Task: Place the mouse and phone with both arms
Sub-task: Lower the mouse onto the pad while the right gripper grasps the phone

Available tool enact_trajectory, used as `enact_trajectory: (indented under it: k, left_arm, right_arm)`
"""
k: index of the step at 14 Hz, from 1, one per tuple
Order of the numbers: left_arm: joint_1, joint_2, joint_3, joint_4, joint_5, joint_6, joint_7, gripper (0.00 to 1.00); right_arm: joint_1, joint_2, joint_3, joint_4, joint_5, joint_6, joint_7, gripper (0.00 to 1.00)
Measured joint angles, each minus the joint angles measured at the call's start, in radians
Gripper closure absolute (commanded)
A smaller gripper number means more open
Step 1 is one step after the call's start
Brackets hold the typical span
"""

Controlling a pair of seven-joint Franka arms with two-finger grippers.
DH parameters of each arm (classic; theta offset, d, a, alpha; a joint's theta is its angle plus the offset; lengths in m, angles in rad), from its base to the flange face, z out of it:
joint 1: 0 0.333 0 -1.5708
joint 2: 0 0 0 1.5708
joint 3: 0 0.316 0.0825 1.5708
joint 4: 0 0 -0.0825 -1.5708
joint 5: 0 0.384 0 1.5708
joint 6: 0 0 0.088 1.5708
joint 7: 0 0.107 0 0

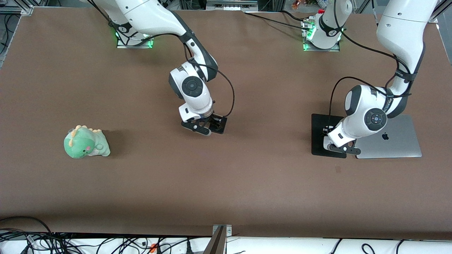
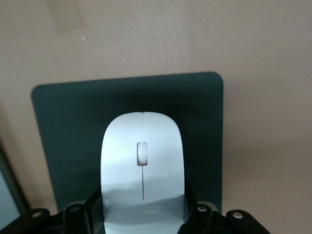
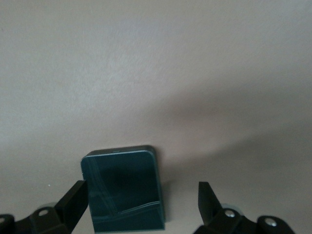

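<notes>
Only an Apple logo marks the laptop (image 1: 395,139).

I see the mouse (image 2: 142,165) as glossy white with a thin grey centre line, between my left gripper's (image 2: 143,214) black fingers, over a matte black mouse pad (image 2: 63,126). The phone (image 3: 124,190) between my right gripper's (image 3: 141,204) black fingers is glossy black. The table (image 1: 226,183) is plain brown, the laptop (image 1: 395,141) silver, the plush dinosaur (image 1: 85,143) green with yellow spikes.
</notes>
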Motion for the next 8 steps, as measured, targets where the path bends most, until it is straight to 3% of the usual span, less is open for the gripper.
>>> enact_trajectory:
  k: [1, 6, 7, 8]
  left_arm:
    - [0.000, 0.000, -0.001, -0.011, 0.000, 0.010, 0.000, 0.00]
    - [0.003, -0.017, -0.004, -0.013, 0.000, 0.010, 0.001, 0.00]
    - [0.003, -0.036, -0.005, -0.008, 0.000, -0.008, 0.001, 0.00]
    - [0.003, -0.061, -0.009, 0.006, 0.000, -0.051, 0.001, 0.00]
  right_arm:
    - [0.013, 0.014, 0.000, 0.005, 0.000, 0.011, 0.009, 0.00]
    - [0.050, 0.056, 0.000, 0.015, 0.000, 0.054, 0.029, 0.00]
    - [0.052, 0.059, 0.000, 0.015, 0.000, 0.058, 0.029, 0.10]
    - [0.053, 0.063, 0.000, 0.015, 0.000, 0.064, 0.029, 0.28]
